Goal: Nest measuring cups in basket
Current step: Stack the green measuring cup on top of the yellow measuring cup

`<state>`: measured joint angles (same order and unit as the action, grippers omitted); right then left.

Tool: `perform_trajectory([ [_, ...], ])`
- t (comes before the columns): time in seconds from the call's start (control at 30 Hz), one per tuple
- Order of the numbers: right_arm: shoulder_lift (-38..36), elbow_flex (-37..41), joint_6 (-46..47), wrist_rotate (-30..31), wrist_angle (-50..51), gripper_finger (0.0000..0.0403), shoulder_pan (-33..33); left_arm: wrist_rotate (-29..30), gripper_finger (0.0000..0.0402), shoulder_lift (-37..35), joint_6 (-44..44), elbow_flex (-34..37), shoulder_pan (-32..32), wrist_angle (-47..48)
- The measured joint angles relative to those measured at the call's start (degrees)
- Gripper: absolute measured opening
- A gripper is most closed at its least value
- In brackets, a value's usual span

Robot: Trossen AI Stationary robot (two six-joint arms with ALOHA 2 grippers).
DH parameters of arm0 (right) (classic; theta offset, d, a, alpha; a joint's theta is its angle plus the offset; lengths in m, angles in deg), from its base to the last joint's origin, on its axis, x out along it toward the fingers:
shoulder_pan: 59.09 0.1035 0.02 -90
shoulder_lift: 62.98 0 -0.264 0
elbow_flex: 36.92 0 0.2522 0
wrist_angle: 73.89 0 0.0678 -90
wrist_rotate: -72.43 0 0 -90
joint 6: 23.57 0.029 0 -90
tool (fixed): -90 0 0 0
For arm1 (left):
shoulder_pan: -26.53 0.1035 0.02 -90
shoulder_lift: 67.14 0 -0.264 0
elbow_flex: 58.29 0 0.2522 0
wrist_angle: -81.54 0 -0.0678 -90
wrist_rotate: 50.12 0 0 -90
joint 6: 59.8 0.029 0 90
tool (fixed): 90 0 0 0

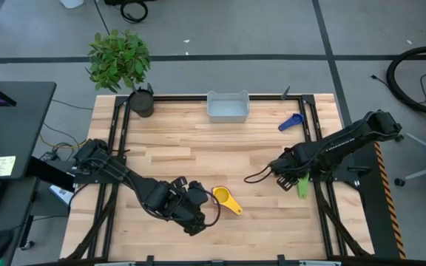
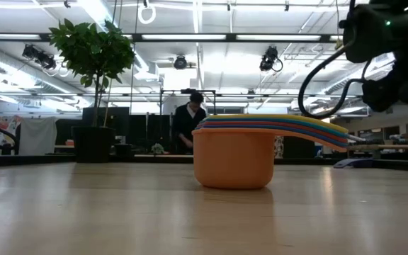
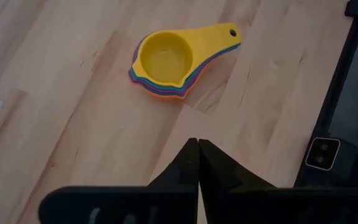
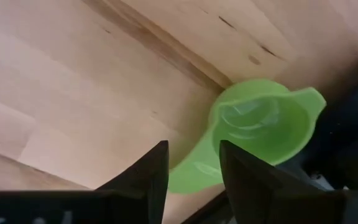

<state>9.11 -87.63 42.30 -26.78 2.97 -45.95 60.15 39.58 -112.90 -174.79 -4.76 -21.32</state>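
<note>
Right gripper (image 4: 192, 168) open astride green cup (image 4: 263, 127), far from basket (image 1: 228, 106) | left gripper (image 3: 198, 163) clenched empty beside nested cup stack (image 3: 166, 62) | risk: cup at table edge may slip off.

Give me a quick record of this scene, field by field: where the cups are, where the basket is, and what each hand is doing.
nested stack: yellow cup on top, on the table near the front, not in the basket
green cup: at the table's right edge, handle between the right hand's fingers
blue cup: alone, near the back right
basket: back centre, nothing visible inside
left hand: shut, beside the stack, holding nothing
right hand: open, around the green cup's handle
plant pot: back left corner
</note>
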Motion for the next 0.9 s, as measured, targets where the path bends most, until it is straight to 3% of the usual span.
perform_trajectory([
  [0.17,-0.01,0.00,0.00,3.46,0.32,0.0140,0.18,0.00,0.0004,-0.01,-0.28,0.00,0.00,-0.02],
  [0.9,0.00,4.90,-0.04,5.83,-5.50,0.0121,-0.19,-0.02,0.0004,-0.01,-1.35,0.00,0.00,-0.09],
])
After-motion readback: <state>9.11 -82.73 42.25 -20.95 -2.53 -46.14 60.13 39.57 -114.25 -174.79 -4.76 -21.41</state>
